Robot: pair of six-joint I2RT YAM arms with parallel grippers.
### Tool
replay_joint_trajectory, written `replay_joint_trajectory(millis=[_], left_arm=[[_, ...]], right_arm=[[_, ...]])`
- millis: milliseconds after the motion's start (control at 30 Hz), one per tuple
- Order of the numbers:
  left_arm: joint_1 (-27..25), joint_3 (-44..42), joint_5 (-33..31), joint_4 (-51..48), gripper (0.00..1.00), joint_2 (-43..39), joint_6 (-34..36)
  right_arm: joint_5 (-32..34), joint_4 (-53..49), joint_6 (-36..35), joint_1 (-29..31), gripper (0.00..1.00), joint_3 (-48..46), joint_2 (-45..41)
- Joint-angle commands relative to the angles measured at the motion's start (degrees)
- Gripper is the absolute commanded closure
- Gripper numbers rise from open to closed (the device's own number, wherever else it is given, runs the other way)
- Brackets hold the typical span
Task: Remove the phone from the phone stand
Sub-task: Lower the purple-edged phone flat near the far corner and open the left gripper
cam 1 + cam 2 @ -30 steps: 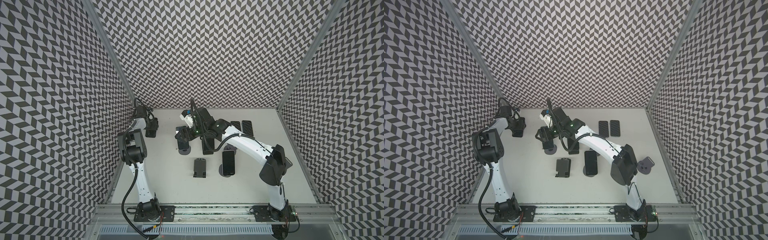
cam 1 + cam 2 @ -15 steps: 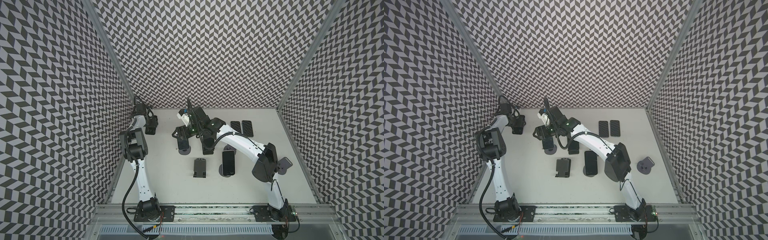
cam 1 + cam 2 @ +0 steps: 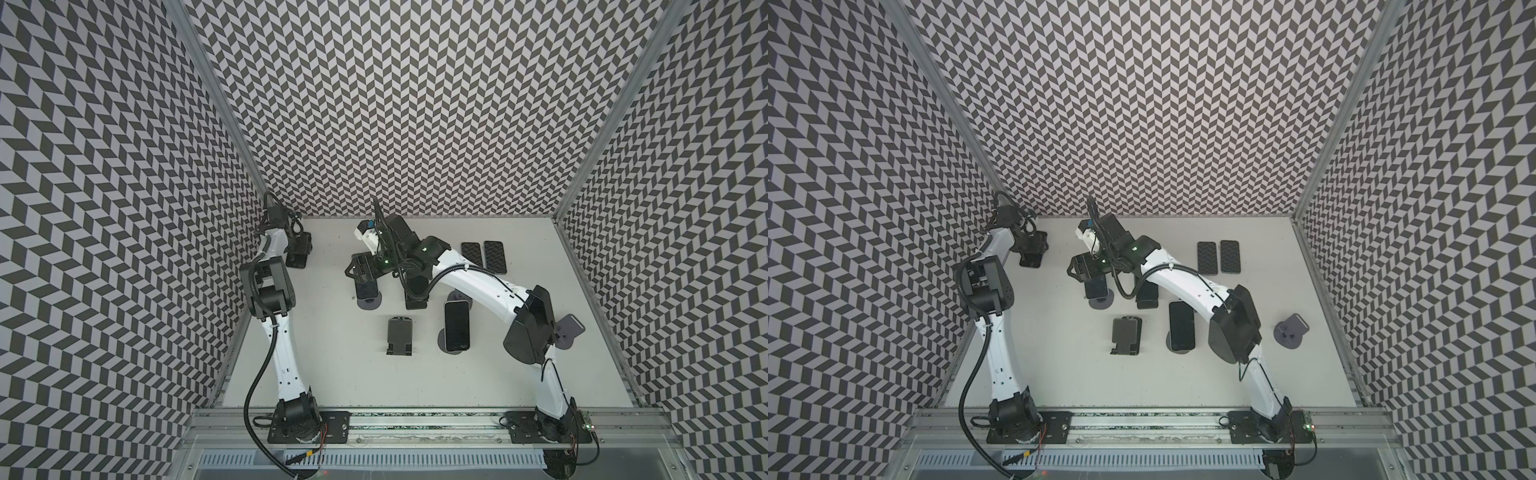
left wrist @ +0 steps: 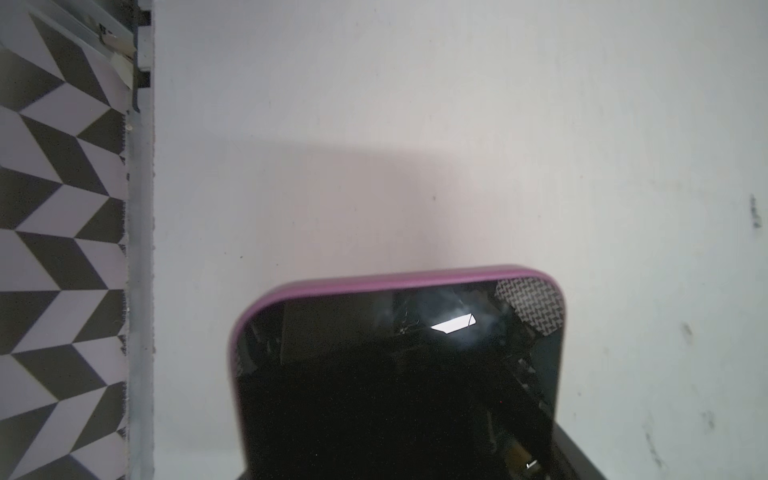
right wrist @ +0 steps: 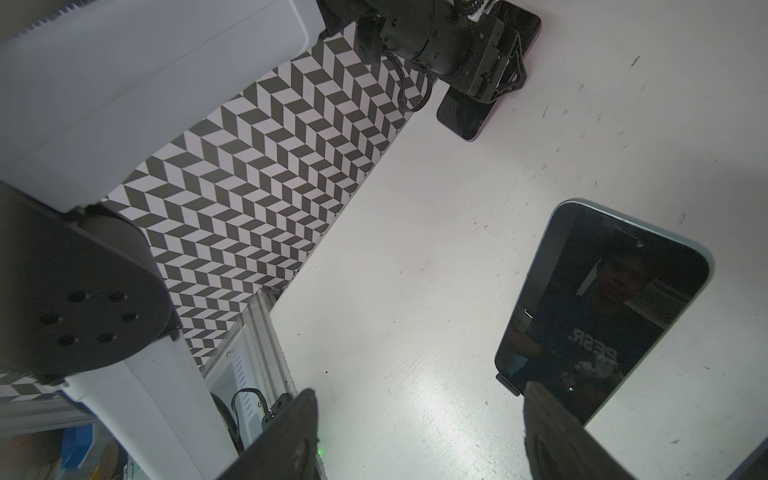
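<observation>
Though mirrored, "PESR" on the screen of the phone (image 5: 602,316); right gripper (image 5: 419,440) apart, left gripper (image 3: 297,254) clamped on purple-edged phone (image 4: 395,374).

Glossy glass phone screen (image 5: 602,316), scuffed matt white tabletop (image 5: 415,249), silvery metal rail (image 3: 436,428)

Both top views look down from high above the front rail (image 3: 415,415) onto the whole bench (image 3: 332,374). The left wrist view sits close over a pink-edged phone (image 4: 395,374); the right wrist view, low over the bench, shares it farther off.
</observation>
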Motion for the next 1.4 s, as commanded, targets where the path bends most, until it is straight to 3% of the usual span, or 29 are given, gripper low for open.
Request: replay_joint_trajectory(millis=[0, 800, 1133, 1367], left_arm=[[0.58, 1.75, -1.32, -1.09, 0.29, 1.9, 2.28], [1.07, 1.3, -2.59, 0.06, 0.17, 2.09, -0.17], [1.22, 1.06, -3.37, 4.73, 0.08, -4.11, -3.51], [1.08, -2.76, -8.16, 8.66, 0.04, -12.77, -9.34]], right_arm=[[0.08, 0.78, -0.91, -0.38, 0.25, -1.02, 0.44], [0.7, 0.49, -1.58, -0.5, 0.24, -0.67, -0.13], [0.67, -0.85, -2.02, -0.49, 0.21, 0.48, -1.52], [1.97, -1.21, -3.13, -0.49, 0.18, 3.2, -2.65]])
